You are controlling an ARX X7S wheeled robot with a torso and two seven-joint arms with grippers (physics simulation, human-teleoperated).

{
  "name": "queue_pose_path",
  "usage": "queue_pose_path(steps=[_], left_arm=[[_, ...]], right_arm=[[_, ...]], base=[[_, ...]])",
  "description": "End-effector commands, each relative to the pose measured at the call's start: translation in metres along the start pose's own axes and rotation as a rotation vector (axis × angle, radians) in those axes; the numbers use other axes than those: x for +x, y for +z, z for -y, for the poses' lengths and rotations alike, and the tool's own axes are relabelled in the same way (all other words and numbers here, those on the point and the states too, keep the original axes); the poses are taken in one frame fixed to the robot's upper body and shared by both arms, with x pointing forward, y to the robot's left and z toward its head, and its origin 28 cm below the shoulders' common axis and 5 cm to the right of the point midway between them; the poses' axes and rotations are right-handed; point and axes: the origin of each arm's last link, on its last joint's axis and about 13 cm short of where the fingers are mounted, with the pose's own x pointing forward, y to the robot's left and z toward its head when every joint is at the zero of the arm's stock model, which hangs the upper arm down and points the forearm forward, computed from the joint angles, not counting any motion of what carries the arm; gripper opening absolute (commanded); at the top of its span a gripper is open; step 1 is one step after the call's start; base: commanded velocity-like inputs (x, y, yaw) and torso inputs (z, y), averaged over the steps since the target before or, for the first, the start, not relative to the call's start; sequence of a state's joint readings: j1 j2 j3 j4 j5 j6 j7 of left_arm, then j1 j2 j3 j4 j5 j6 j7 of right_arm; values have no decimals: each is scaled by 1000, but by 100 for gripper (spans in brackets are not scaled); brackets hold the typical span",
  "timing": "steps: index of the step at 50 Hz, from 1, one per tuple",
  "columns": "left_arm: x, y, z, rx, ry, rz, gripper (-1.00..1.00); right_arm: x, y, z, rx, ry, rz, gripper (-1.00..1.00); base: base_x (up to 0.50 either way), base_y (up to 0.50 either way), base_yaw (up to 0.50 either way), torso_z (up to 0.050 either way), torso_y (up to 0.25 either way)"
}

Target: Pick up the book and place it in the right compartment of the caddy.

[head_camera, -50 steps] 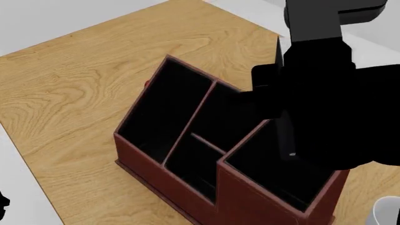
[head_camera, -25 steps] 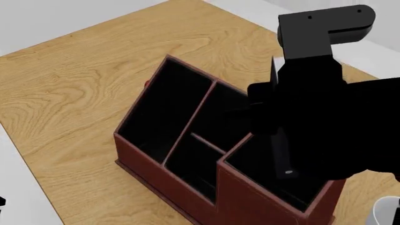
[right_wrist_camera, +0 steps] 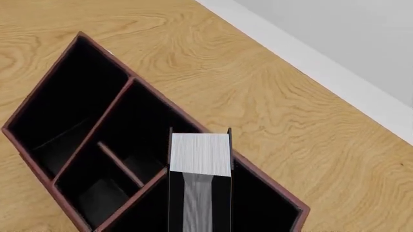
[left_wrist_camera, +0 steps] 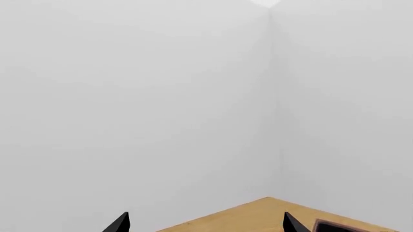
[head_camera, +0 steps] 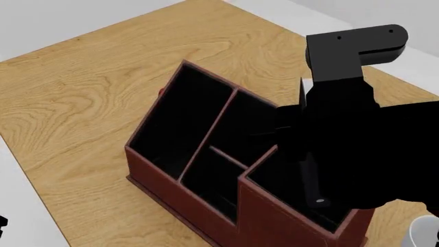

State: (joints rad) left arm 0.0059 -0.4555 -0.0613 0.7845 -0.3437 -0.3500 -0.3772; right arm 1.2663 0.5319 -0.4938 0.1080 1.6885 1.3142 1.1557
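The reddish-brown caddy (head_camera: 171, 177) with black lining stands on the wooden table. It also shows in the right wrist view (right_wrist_camera: 51, 179). My right gripper (head_camera: 312, 177) is shut on the black book (right_wrist_camera: 199, 154). It holds the book upright, white page edge showing, over and partly inside the tall right compartment (head_camera: 274, 216). My bulky black right arm (head_camera: 343, 134) hides most of the book in the head view. My left gripper (left_wrist_camera: 205, 223) is open and empty. It points at a white wall and the table corner, away from the caddy.
The wooden table (head_camera: 89, 87) extends to the left of and behind the caddy. A white object (head_camera: 425, 231) sits at the lower right edge. The long narrow section (head_camera: 182, 116) and the divided middle section (head_camera: 219, 175) hold nothing visible.
My right arm has sunk lower with the book, so its lower end sits deeper in the tall compartment. The caddy has not moved.
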Motion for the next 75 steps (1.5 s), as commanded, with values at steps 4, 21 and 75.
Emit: queue_pose_path(steps=[4, 21, 75], left_arm=[[1, -3, 0, -1, 0, -1, 100], [2, -6, 2, 12, -2, -11, 100], [3, -16, 5, 38, -14, -33, 100]], right_arm=[[9, -1, 4, -5, -28, 3, -100], [22, -5, 5, -9, -29, -22, -100], [53, -19, 9, -45, -52, -40, -100]], base=[[0, 0, 0, 0, 3], [0, 0, 0, 1, 1], [0, 0, 0, 0, 1]])
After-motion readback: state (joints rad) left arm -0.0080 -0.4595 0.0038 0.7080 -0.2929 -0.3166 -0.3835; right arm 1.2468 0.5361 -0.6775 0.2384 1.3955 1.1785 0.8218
